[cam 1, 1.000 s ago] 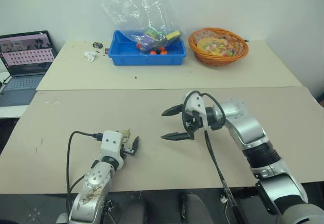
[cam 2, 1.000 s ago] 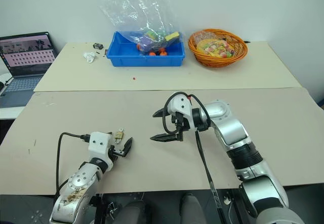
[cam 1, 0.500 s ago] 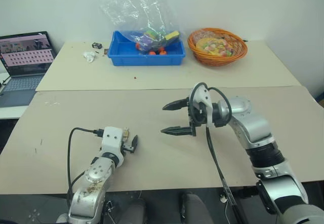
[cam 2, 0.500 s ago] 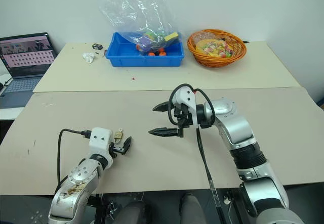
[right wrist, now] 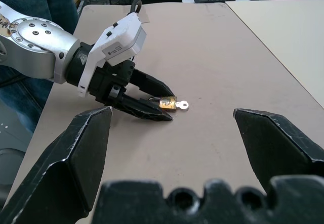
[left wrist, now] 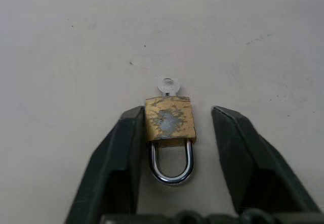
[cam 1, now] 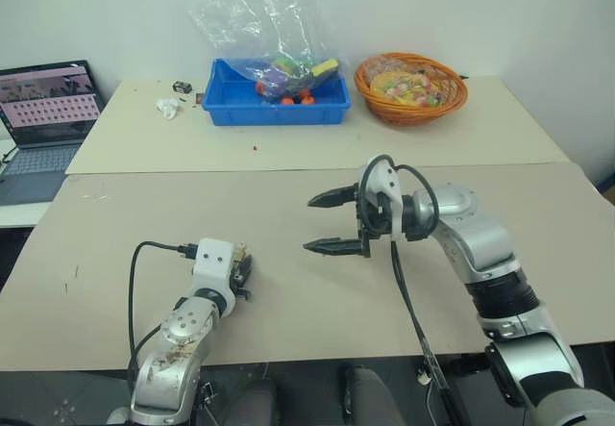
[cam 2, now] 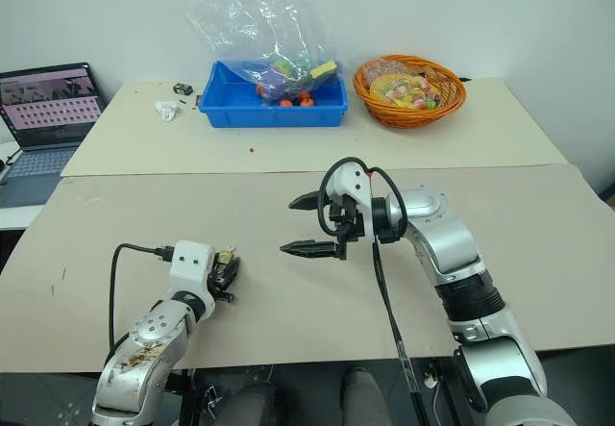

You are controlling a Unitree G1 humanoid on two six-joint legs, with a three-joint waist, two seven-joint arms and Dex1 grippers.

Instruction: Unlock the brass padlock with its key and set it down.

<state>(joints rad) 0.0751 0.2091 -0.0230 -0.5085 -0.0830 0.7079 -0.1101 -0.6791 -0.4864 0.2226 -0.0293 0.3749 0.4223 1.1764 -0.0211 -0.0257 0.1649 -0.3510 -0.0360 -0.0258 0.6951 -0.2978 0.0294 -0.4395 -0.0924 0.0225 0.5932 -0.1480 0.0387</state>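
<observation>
The brass padlock point(left wrist: 170, 118) lies flat on the near desk point(cam 1: 317, 296) between the left pincer's point(left wrist: 175, 133) fingers — one touches its side, the other stands apart, so it is not clamped; a silvery key point(left wrist: 168, 87) sticks out of its base. Beyond, the right pincer point(cam 1: 332, 222) hovers spread wide, empty. On the far desk, a blue bin point(cam 1: 274, 109) holds colourful items and a clear bag point(cam 1: 255, 17) — beside it, an orange basket point(cam 1: 411, 90) of packets.

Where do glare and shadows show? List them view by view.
Left eye view: bright glints on the clear plastic bag, even light on the table. Left wrist view: the brass padlock casts a faint soft shadow; its shackle glints.
</observation>
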